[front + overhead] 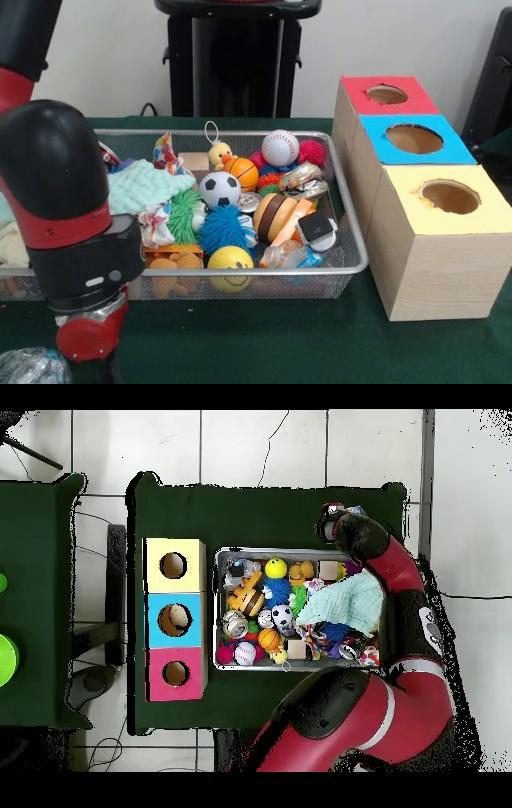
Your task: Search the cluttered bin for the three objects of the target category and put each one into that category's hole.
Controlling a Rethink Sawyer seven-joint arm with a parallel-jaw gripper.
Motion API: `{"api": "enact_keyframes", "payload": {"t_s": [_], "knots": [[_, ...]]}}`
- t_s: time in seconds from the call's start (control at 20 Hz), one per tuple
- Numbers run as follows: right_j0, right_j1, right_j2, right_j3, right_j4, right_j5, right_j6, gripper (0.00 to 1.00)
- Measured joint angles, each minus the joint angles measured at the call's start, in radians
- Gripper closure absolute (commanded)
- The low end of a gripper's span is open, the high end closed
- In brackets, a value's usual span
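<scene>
The wire mesh bin [352, 210] sits mid-table, full of toys; it also shows in the overhead view [214, 609]. A see-through plastic bottle [293, 255] with a blue-and-white label lies near the bin's front right corner. A crumpled see-through plastic thing [30, 368], perhaps another bottle, is at the bottom left, outside the bin. My arm fills the left foreground. My gripper [108, 370] is outside the bin's front left corner, cut off by the picture's edge; in the overhead view it [330, 516] is over the green cloth beyond the bin's corner. Whether it holds the plastic thing is hidden.
Three wooden boxes stand in a row beside the bin, each with a round hole in a coloured top: red [387, 94], blue [413, 138], yellow [450, 196]. The bin holds balls, a duck, a mint cloth [144, 186] and silver foil packets [304, 178].
</scene>
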Motion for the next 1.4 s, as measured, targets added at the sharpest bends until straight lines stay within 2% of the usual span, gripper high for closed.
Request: {"api": "enact_keyframes", "payload": {"t_s": [0.3, 0.55, 1.15, 1.4], "knots": [[0.057, -0.023, -0.119, 0.001, -0.051, 0.000, 0.000, 1.00], [0.078, -0.038, -0.182, -0.010, -0.095, 0.000, 0.000, 1.00], [0.038, -0.087, -0.240, -0.016, -0.170, 0.000, 0.000, 1.00], [0.033, -0.097, -0.262, -0.018, -0.176, 0.000, 0.000, 1.00]]}}
